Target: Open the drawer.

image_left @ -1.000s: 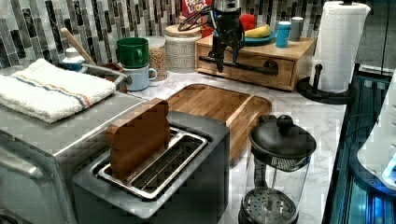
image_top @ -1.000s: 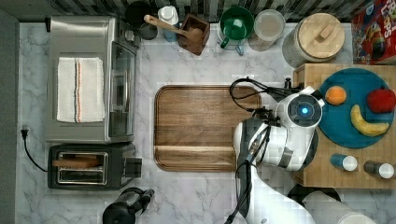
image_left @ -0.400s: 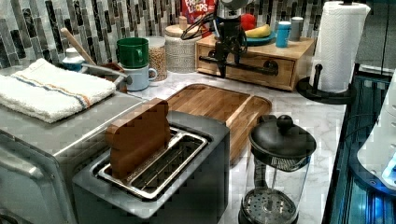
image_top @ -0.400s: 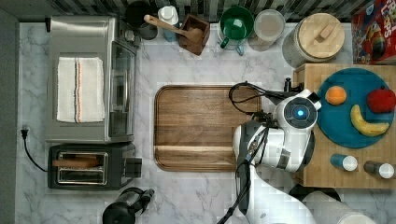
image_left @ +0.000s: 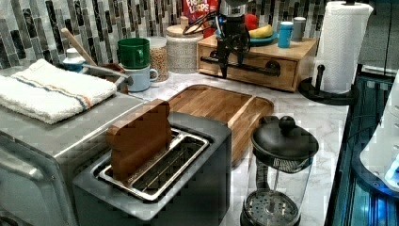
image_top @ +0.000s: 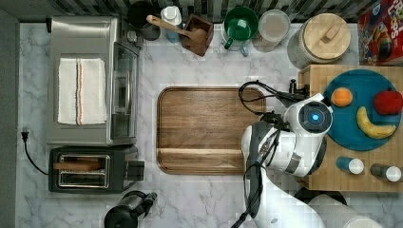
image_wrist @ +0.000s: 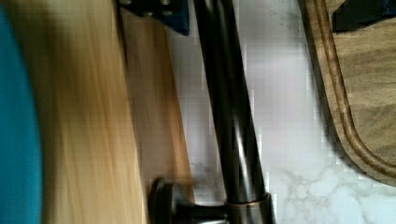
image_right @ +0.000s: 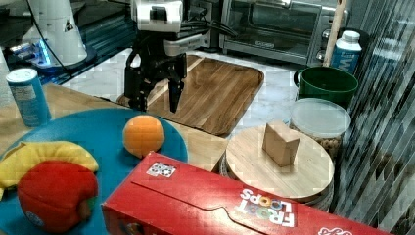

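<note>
Drawer (image_left: 256, 70) sits upper centre of the left view, under the blue plate (image_right: 93, 137), looks barely or not yet pulled out. Gripper (image_left: 232, 63) hangs at the black bar handle (image_wrist: 229, 121), fingers spread either side, not clenched. Grasp and pull remain.

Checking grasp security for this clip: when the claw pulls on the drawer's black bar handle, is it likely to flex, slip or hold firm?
The bar handle looks like rigid metal on a stout mount, so it probably won't flex. Its glossy round surface could let the claw slide along it. The drawer looks like light wood, so it likely glides easily.
</note>
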Controlling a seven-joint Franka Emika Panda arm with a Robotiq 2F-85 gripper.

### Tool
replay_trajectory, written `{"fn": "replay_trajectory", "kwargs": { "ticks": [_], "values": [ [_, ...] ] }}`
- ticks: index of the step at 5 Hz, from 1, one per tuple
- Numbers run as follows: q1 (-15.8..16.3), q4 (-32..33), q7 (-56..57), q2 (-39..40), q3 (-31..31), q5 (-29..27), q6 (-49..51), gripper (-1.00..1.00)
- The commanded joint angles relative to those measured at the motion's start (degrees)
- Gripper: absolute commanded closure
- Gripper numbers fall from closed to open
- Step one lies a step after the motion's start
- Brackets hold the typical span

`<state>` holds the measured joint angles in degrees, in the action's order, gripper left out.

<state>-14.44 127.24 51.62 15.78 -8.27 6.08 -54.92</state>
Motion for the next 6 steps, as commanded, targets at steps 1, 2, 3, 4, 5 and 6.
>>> {"fn": "replay_trajectory", "kwargs": {
  "ticks": [1,2,3,4,5,6],
  "values": [
    [7.14,1.25,-2.83,-1.97,7.35,-0.98,3.35,-1.00],
    [8.98,2.24,-5.61,-2.91,9.00,-1.79,4.22,-1.00],
    [10.40,3.36,-9.40,-3.58,10.25,-0.42,3.15,-1.00],
    [10.22,2.24,-8.22,-3.53,12.29,-2.62,6.31,-1.00],
    [11.14,2.31,-11.15,-4.14,13.79,-3.16,7.62,-1.00],
    [10.60,1.46,-12.38,-3.84,15.80,-4.82,8.95,-1.00]
  ]
}}
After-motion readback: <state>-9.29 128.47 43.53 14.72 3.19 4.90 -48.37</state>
